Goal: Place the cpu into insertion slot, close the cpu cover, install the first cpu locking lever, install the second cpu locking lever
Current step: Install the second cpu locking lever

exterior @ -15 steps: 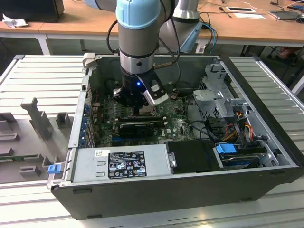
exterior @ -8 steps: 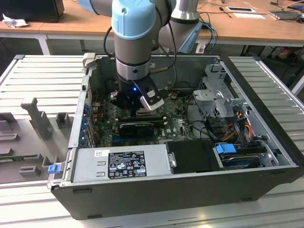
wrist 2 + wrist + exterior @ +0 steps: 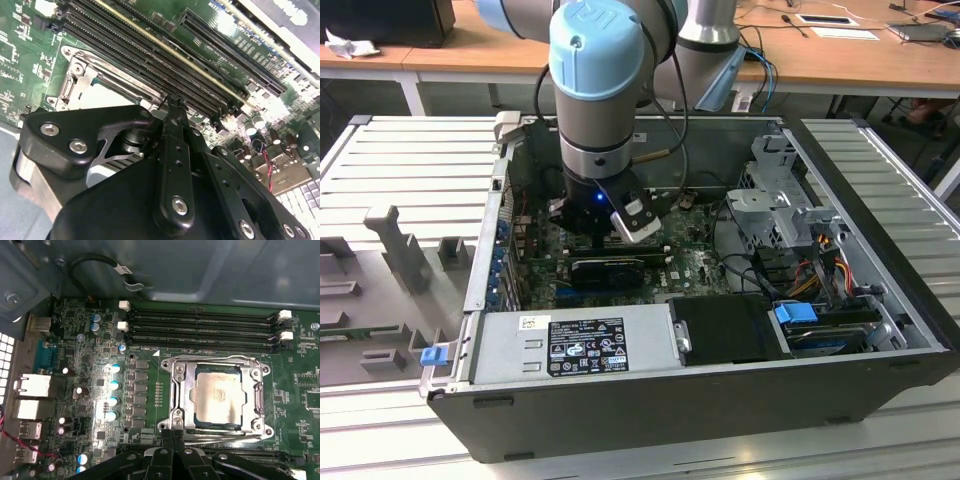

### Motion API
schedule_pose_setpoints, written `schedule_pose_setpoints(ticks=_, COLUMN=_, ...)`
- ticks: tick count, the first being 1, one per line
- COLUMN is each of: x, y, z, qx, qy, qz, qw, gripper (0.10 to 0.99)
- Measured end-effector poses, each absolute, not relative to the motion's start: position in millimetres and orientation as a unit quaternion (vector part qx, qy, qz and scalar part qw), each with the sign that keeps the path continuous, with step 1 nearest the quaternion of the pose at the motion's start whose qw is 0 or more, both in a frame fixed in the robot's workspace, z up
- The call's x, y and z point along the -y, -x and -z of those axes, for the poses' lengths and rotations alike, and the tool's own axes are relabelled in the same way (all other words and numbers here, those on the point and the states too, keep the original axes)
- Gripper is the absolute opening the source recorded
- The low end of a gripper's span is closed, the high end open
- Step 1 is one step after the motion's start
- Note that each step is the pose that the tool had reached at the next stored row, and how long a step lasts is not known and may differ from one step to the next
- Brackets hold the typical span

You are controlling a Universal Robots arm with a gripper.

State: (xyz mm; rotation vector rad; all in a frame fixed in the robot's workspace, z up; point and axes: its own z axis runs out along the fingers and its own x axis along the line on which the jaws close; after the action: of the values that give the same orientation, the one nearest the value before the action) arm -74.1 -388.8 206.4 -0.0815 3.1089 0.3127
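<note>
The cpu [image 3: 217, 396], a pale square chip, lies flat inside the insertion slot [image 3: 176, 426] on the green motherboard. The silvery cpu cover [image 3: 182, 382] lies closed over the chip's edges. A thin metal locking lever [image 3: 225, 437] runs along the socket edge nearest my fingers. My gripper [image 3: 173, 433] is shut, its black fingertips pressed together at that edge, right at the socket's corner, with nothing visible between them. In the second wrist view, one black finger [image 3: 172, 150] stands beside the socket frame [image 3: 75, 67]. In the exterior view my gripper [image 3: 605, 235] reaches down into the open computer case.
Long black memory slots [image 3: 200, 325] run beside the socket. A row of capacitors [image 3: 112, 385] and rear ports [image 3: 32, 387] stand nearby. The exterior view shows a black card [image 3: 610, 268], the power supply [image 3: 575, 340], a drive cage [image 3: 780, 195] and the case walls around the arm.
</note>
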Motion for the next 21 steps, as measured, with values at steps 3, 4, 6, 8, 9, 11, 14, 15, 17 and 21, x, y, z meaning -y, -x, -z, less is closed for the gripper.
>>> schedule_pose_setpoints(ticks=3, x=390, y=74, z=-203, qx=-0.994, qy=0.026, qz=-0.110, qw=0.008, gripper=0.106)
schedule_pose_setpoints(ticks=4, x=391, y=74, z=-203, qx=-0.993, qy=0.026, qz=-0.113, qw=0.008, gripper=0.106)
schedule_pose_setpoints(ticks=6, x=393, y=74, z=-201, qx=-0.992, qy=0.026, qz=-0.123, qw=0.009, gripper=0.106)
schedule_pose_setpoints(ticks=8, x=394, y=74, z=-200, qx=-0.991, qy=0.026, qz=-0.132, qw=0.009, gripper=0.106)
schedule_pose_setpoints(ticks=9, x=395, y=74, z=-200, qx=-0.990, qy=0.026, qz=-0.135, qw=0.009, gripper=0.106)
schedule_pose_setpoints(ticks=11, x=395, y=75, z=-199, qx=-0.990, qy=0.026, qz=-0.140, qw=0.009, gripper=0.106)
schedule_pose_setpoints(ticks=14, x=395, y=77, z=-195, qx=-0.989, qy=0.027, qz=-0.143, qw=0.009, gripper=0.106)
schedule_pose_setpoints(ticks=15, x=395, y=78, z=-195, qx=-0.989, qy=0.027, qz=-0.143, qw=0.009, gripper=0.106)
schedule_pose_setpoints(ticks=17, x=396, y=79, z=-195, qx=-0.989, qy=0.027, qz=-0.144, qw=0.009, gripper=0.106)
schedule_pose_setpoints(ticks=21, x=395, y=79, z=-203, qx=-0.989, qy=0.027, qz=-0.144, qw=0.009, gripper=0.106)
